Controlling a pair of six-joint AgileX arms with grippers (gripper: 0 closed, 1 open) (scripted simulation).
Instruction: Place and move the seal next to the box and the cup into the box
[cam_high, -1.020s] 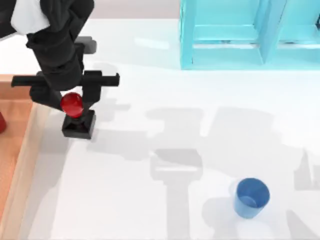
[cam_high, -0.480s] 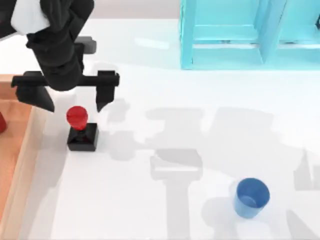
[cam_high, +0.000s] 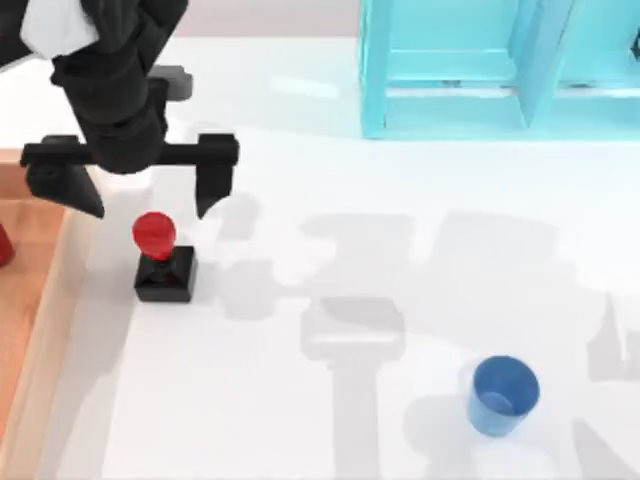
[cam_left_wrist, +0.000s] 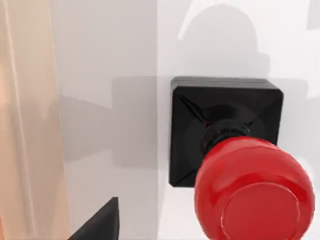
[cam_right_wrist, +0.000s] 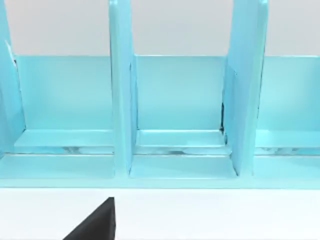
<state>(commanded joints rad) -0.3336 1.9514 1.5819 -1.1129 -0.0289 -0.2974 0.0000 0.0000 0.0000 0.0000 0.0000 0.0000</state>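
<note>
Left gripper (cam_high: 140, 195) hangs above the seal (cam_high: 163, 258) with its fingers spread wide, gripping nothing. The seal stands upright on the white table (cam_high: 400, 300) just beside the box (cam_high: 45, 330) wall – the blue cup (cam_high: 503, 395) sits well apart, toward the right.

- A rendered simulation of a robot test bench, not a real room: flat, evenly lit surfaces, and soft, blocky shadows.
- A plain white table (cam_high: 400, 200) is the whole workspace, with no household or office clutter.
- A turquoise shelf unit (cam_high: 480, 70) with open compartments stands at the far edge.
- A light-brown wooden box (cam_high: 45, 330) sits at the left side.
- A black robot arm (cam_high: 110, 90) reaches over the table, marking it as a manipulation setup.
</note>
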